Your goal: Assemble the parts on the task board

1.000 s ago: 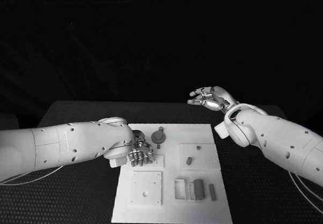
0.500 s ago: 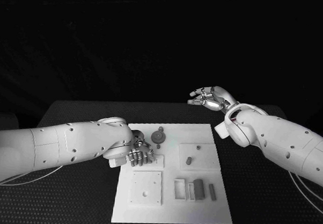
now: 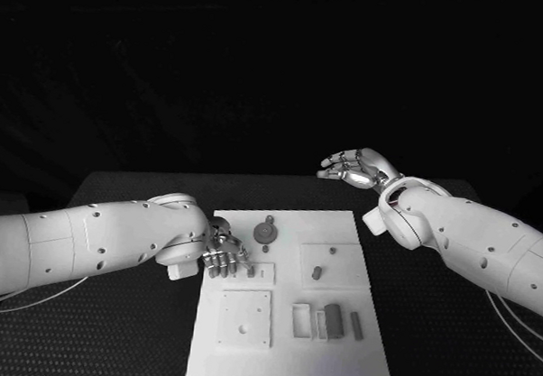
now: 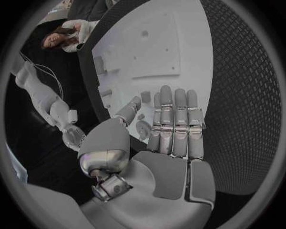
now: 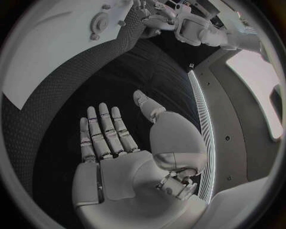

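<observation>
Your task board (image 3: 334,340) is lying in the middle of the black table (image 3: 113,335), a white rectangular plate running lengthwise away from the robot. It is showing two square raised plates on its left half, one nearer plate (image 3: 246,315) with small holes in it, and another square plate (image 3: 328,258) on the right half, carrying a small dark peg (image 3: 318,271). At the far end a round grey part (image 3: 264,232) with a short stem is sitting on the board. Toward the near right, a cluster of narrow upright pieces is standing side by side: pale ones and a darker grey block (image 3: 332,319), with a thin grey strip (image 3: 357,323) just beside them.

Your left hand (image 3: 223,254) is hovering over the board's far left corner, fingers stretched out straight and lying close alongside one another, thumb off to the side, with nothing in its grasp. From the left wrist view, the fingers (image 4: 174,125) are pointing along the board (image 4: 178,62), with the round grey part (image 4: 142,128) sitting just beside the thumb; you cannot tell whether they are touching.

Your right hand (image 3: 353,168) is hanging well apart from the board, near the table's far edge, fingers loosely curled and spread, empty. The right wrist view is showing its palm (image 5: 128,157) open against the black backdrop.
</observation>
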Action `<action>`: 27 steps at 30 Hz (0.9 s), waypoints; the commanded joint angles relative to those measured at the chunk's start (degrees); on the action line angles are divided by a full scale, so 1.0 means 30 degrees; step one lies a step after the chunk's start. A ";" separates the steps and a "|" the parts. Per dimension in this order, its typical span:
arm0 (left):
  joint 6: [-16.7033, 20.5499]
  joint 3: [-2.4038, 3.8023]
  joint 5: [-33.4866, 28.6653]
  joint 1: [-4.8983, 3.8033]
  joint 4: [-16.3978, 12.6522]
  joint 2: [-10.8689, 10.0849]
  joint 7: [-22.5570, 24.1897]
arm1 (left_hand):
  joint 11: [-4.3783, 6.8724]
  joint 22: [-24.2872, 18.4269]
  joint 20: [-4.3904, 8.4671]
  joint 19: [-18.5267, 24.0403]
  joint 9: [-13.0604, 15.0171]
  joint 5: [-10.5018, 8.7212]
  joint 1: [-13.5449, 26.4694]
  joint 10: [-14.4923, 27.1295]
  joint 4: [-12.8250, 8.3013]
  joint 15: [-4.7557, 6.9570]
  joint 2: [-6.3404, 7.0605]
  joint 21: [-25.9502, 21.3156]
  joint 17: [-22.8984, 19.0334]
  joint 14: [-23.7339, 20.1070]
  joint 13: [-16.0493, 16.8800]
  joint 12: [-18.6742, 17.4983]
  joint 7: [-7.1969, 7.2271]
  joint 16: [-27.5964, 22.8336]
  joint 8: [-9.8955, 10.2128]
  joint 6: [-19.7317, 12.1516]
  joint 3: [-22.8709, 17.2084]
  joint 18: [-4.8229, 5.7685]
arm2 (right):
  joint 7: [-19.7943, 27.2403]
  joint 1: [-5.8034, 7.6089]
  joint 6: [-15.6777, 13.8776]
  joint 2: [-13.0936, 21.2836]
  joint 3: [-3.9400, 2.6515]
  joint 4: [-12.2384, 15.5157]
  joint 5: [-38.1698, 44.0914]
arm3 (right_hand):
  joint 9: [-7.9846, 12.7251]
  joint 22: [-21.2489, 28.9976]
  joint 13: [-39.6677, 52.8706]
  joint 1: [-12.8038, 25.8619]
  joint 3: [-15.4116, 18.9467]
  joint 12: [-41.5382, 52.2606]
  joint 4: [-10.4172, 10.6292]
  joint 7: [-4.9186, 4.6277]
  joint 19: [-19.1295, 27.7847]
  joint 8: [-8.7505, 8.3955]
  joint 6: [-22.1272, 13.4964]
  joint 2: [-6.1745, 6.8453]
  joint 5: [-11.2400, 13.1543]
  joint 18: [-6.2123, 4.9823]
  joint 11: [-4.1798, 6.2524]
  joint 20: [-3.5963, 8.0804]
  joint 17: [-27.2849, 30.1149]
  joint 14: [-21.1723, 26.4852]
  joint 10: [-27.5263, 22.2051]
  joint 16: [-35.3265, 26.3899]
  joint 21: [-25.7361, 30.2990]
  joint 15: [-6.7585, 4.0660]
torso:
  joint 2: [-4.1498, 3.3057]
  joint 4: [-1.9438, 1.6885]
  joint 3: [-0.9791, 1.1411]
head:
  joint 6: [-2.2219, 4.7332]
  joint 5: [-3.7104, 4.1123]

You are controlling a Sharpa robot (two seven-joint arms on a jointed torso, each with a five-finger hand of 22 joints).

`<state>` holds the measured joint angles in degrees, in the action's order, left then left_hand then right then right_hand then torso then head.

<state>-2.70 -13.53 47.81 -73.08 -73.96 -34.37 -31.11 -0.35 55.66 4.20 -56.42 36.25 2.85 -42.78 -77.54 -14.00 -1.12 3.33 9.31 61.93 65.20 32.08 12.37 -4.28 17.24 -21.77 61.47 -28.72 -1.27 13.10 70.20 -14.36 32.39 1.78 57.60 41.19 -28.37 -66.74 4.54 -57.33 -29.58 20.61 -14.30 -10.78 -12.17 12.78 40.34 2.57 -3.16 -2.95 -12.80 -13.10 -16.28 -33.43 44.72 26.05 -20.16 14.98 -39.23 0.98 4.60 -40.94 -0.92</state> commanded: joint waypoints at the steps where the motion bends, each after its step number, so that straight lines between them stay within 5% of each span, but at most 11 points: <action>1: -0.0174 0.0072 -0.0663 -0.0502 -0.0339 -0.0312 0.0203 | 0.0002 0.0049 0.0044 -0.0148 -0.0137 -0.0014 -0.0100 0.0125 0.0133 -0.0064 0.0230 -0.0012 0.0071 0.0065 0.0077 0.0116 -0.0343 -0.0084 0.0504 -0.0857 0.0026 0.0321 | 0.0139 -0.0011 0.0157 -0.0013 -0.0010 -0.0002 0.0143 | 0.0013 -0.0030 -0.0020 -0.0076 0.0130 -0.0082 0.0016 -0.0886 0.0114 0.0083 -0.0148 0.0107 0.0100 0.0236 -0.0063 0.0040 -0.0019 0.0186 -0.0105 -0.0078 0.0076 -0.0012 | 0.0007 0.0002 0.0000 | 0.0084 -0.0064; 8: 0.0134 0.0115 -0.0679 -0.1218 -0.0414 -0.1045 0.0199 | -0.0051 0.0128 0.0057 -0.0232 -0.0220 -0.0020 -0.0313 0.0106 0.0153 -0.0053 0.0370 -0.0030 0.0171 0.0139 0.0212 0.0253 -0.0702 -0.0095 0.0958 -0.1694 0.0013 0.0300 | 0.0132 -0.0011 0.0186 0.0009 -0.0010 -0.0014 0.0143 | 0.0019 -0.0044 -0.0026 -0.0073 0.0134 -0.0081 0.0022 -0.0878 0.0121 0.0087 -0.0149 0.0110 0.0101 0.0240 -0.0064 0.0040 -0.0022 0.0188 -0.0102 -0.0080 0.0076 -0.0012 | 0.0003 0.0010 0.0021 | 0.0228 -0.0166; 14: 0.0519 0.0162 -0.0551 -0.1235 -0.0226 -0.1407 0.0314 | 0.0008 0.0245 0.0130 -0.0515 -0.0143 -0.0020 -0.0632 -0.0131 0.0077 0.0046 0.0243 0.0064 0.0351 0.0432 0.0477 0.0626 -0.0700 0.0058 0.1007 -0.1818 0.0013 0.0244 | 0.0126 -0.0013 0.0219 0.0045 -0.0010 -0.0027 0.0143 | 0.0026 -0.0063 -0.0033 -0.0067 0.0143 -0.0081 0.0026 -0.0869 0.0130 0.0093 -0.0148 0.0125 0.0101 0.0245 -0.0064 0.0040 -0.0027 0.0191 -0.0100 -0.0084 0.0077 -0.0011 | -0.0041 0.0027 0.0015 | 0.0361 -0.0177; 21: 0.1888 0.0151 0.2867 -0.1229 0.1012 -0.1272 0.1067 | 0.0129 0.0686 0.0290 -0.0920 0.0006 0.0004 -0.2358 -0.0196 -0.0783 0.0227 -0.0335 0.0384 0.0585 0.0670 0.1248 0.1648 -0.0625 0.0758 0.1012 -0.1859 -0.0211 0.0227 | 0.0130 -0.0015 0.0204 0.0075 -0.0010 0.0000 0.0143 | 0.0031 -0.0079 -0.0039 -0.0070 0.0141 -0.0079 0.0032 -0.0858 0.0128 0.0101 -0.0143 0.0119 0.0100 0.0244 -0.0063 0.0043 -0.0032 0.0189 -0.0097 -0.0084 0.0074 -0.0011 | -0.0022 0.0022 0.0034 | 0.0391 -0.0248; 24: 0.2167 0.0120 0.4032 -0.1218 0.1362 -0.1160 0.1437 | 0.0121 0.0835 0.0329 -0.0920 0.0041 -0.0007 -0.2642 0.0011 -0.0786 0.0246 -0.0145 0.0413 0.0591 0.0596 0.1528 0.1999 -0.0640 0.0978 0.1071 -0.1935 -0.0037 0.0248 | 0.0130 -0.0015 0.0208 0.0076 -0.0010 -0.0013 0.0143 | 0.0033 -0.0087 -0.0042 -0.0072 0.0140 -0.0079 0.0034 -0.0852 0.0126 0.0104 -0.0141 0.0115 0.0100 0.0243 -0.0062 0.0045 -0.0035 0.0187 -0.0095 -0.0084 0.0072 -0.0011 | -0.0033 0.0039 0.0032 | 0.0431 -0.0285; 27: 0.2688 0.0062 0.4889 -0.1140 0.1622 -0.1004 0.1838 | 0.0027 0.0898 0.0312 -0.0807 0.0000 -0.0020 -0.2705 0.0288 -0.0762 0.0206 0.0496 0.0362 0.0555 0.0406 0.1649 0.2114 -0.0749 0.1022 0.1266 -0.2253 0.0151 0.0277 | 0.0132 -0.0015 0.0193 0.0078 -0.0010 -0.0024 0.0143 | 0.0036 -0.0094 -0.0045 -0.0071 0.0141 -0.0078 0.0037 -0.0849 0.0121 0.0107 -0.0141 0.0117 0.0100 0.0242 -0.0062 0.0047 -0.0037 0.0186 -0.0094 -0.0084 0.0069 -0.0012 | -0.0057 0.0041 0.0022 | 0.0450 -0.0282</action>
<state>1.91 -13.34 56.20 -76.64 -69.24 -37.68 -28.69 -0.33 58.30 5.22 -58.88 36.31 2.84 -50.99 -76.91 -16.27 -0.52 4.36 10.25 63.66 66.78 36.95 18.32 -6.61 19.96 -18.11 55.00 -28.46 -1.25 13.08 70.18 -14.34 32.62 1.78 57.52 41.19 -28.32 -66.93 4.49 -57.33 -29.41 20.61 -14.13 -10.78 -12.17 12.78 40.33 2.57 -3.16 -3.01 -12.89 -13.10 -16.33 -33.24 44.63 26.06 -20.17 14.78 -39.33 1.08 4.70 -39.64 -1.75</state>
